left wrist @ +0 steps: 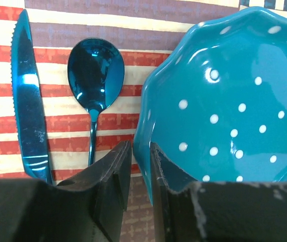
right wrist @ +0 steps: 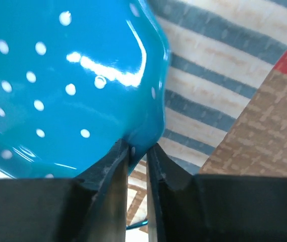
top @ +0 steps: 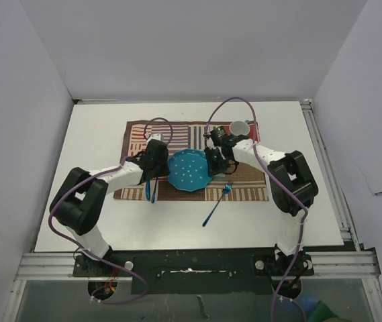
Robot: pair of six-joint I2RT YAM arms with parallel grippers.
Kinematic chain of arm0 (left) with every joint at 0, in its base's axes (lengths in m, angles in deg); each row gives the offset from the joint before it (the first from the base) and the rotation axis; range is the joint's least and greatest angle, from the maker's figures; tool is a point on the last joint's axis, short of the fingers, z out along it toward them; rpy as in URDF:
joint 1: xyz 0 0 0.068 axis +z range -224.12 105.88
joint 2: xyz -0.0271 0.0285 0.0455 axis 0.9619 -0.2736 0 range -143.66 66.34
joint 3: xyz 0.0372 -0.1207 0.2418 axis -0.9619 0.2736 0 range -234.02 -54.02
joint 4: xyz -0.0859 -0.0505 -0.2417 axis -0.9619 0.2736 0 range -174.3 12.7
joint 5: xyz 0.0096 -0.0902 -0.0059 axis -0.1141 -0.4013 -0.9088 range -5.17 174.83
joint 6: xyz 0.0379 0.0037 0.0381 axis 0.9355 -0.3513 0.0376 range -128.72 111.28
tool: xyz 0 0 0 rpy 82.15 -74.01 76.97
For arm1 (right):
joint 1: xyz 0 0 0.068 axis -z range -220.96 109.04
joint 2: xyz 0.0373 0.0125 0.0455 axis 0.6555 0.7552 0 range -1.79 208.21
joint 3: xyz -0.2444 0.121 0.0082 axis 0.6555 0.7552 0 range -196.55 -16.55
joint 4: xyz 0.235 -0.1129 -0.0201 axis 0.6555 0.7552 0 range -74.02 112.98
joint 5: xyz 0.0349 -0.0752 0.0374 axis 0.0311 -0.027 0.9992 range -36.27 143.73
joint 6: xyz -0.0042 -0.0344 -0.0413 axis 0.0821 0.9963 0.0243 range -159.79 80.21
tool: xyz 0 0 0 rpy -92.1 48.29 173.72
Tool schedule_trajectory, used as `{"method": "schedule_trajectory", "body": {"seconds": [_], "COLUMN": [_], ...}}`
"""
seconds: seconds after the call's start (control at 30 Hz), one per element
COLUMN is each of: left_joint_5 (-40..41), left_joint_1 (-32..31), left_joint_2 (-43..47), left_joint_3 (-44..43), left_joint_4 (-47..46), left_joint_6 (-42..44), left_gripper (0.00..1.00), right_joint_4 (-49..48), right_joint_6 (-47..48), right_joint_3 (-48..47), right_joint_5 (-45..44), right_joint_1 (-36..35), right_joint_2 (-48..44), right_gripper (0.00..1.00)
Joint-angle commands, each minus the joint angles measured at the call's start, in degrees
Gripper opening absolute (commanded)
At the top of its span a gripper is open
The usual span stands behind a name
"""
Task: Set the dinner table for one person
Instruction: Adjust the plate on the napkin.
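A teal white-dotted plate (top: 189,170) lies on the striped cloth mat (top: 248,191) on the white dinner table (top: 97,221). My left gripper (top: 159,168) is shut on the plate's left rim; in the left wrist view its jaws (left wrist: 140,154) straddle the wavy rim of the plate (left wrist: 234,101). My right gripper (top: 215,164) pinches the right rim; in the right wrist view the jaws (right wrist: 138,147) close on the plate's (right wrist: 57,75) edge. A blue knife (left wrist: 30,106) and a blue spoon (left wrist: 95,75) lie side by side left of the plate.
A blue fork (top: 217,203) lies slanted across the mat's front edge onto the table, right of the plate. A white cup (top: 239,127) stands at the mat's back right corner. Aluminium rails (top: 325,168) run along the table's right side.
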Motion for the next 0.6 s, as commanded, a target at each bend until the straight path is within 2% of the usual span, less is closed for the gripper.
{"method": "schedule_trajectory", "body": {"seconds": [0.0, 0.13, 0.57], "left_joint_5": [-2.26, -3.16, -4.4], "left_joint_1": [0.57, 0.66, 0.75], "left_joint_2": [-1.68, -3.56, -4.5], "left_joint_3": [-0.67, -0.76, 0.34], "left_joint_4": [-6.92, -8.82, -12.73], "left_joint_6": [0.51, 0.19, 0.01], "left_gripper": [0.18, 0.0, 0.0], "right_joint_4": [-2.04, -1.4, -0.4], "right_joint_6": [-0.22, -0.11, 0.55], "right_joint_3": [-3.13, -3.61, -5.27], "right_joint_5": [1.01, 0.33, -0.47], "right_joint_1": [-0.15, -0.2, -0.15], "right_joint_2": [0.42, 0.62, 2.21], "right_gripper": [0.03, 0.0, 0.0]}}
